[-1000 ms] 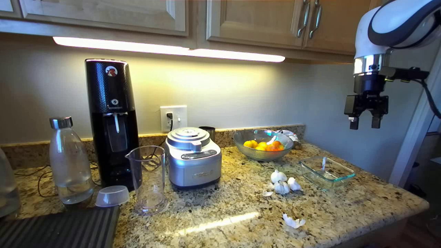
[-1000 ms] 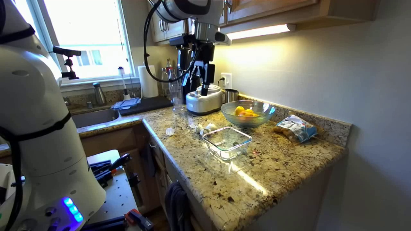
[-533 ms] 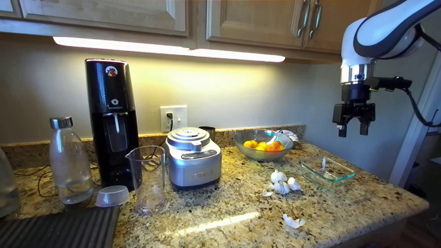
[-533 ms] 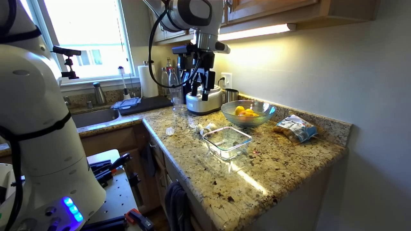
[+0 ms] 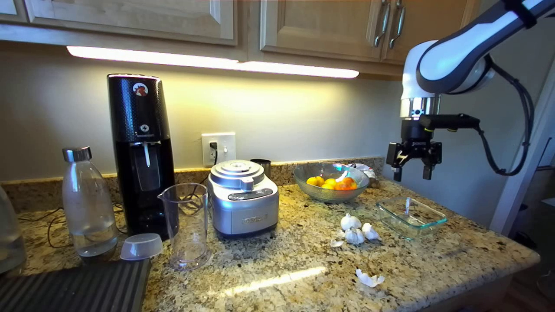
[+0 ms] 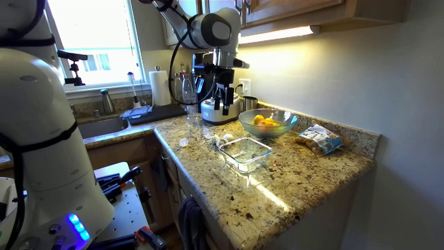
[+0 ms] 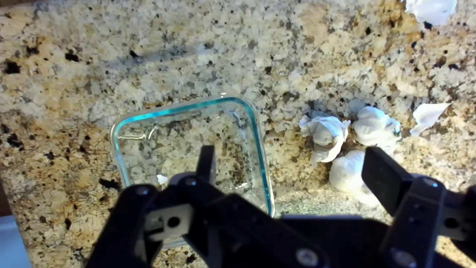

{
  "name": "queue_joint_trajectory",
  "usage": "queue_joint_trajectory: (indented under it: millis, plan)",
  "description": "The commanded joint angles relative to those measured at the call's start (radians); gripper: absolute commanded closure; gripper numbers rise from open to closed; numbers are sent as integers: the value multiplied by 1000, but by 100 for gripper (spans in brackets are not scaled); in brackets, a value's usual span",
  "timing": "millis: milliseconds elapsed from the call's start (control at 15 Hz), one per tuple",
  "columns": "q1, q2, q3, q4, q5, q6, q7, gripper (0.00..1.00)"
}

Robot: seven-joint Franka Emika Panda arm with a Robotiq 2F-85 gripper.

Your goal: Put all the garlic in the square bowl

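Jaws of the black two-fingered gripper (image 5: pixel 412 175) stand wide apart above the speckled granite counter (image 6: pixel 295 194), clear of everything on it. In the wrist view the left-hand fingertip (image 7: pixel 205 165) overlaps the square clear-glass bowl with a teal-tinted rim (image 7: pixel 174 110), and the gripper hides much of the bowl's lower half. The right-hand fingertip (image 7: pixel 386 178) covers part of the lowest of three white garlic bulbs (image 7: pixel 346 169), which lie bunched on the counter at middle right, just beside the bowl. In an exterior view the same bulbs sit blurred, partly behind the bowl's rim, and are hard to tell apart. A thin white papery flake (image 7: pixel 427 117) lies near them, to their right; a larger curled white papery piece (image 7: pixel 431 10) is cut off at the upper right corner. Inside the square bowl shows a white speck (image 7: pixel 161 179), too small to identify. Right of centre in an exterior view, a round textured-glass bowl (image 5: pixel 331 196) with yellow and orange fruit (image 5: pixel 346 183) partly hides a crumpled bag (image 5: pixel 371 172). The white arm (image 5: pixel 468 56) is cut off at the upper right there, and the lettering on the silver kitchen appliance (image 5: pixel 243 212) cannot be read.
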Motion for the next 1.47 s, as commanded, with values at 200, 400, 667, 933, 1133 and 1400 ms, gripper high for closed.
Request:
queue_joint_trajectory:
  millis: [200,400,667,933,1133,1400]
  plan:
    - [49,73,-11,51,-22,37,93,0]
    - [60,102,-12,75,-34,37,112,0]
    - [65,138,-4,96,16,56,127,0]
    - [88,226,11,145,130,89,141,0]
    - [141,305,4,169,111,186,212,0]
    - [216,403,-23,215,87,257,340,0]
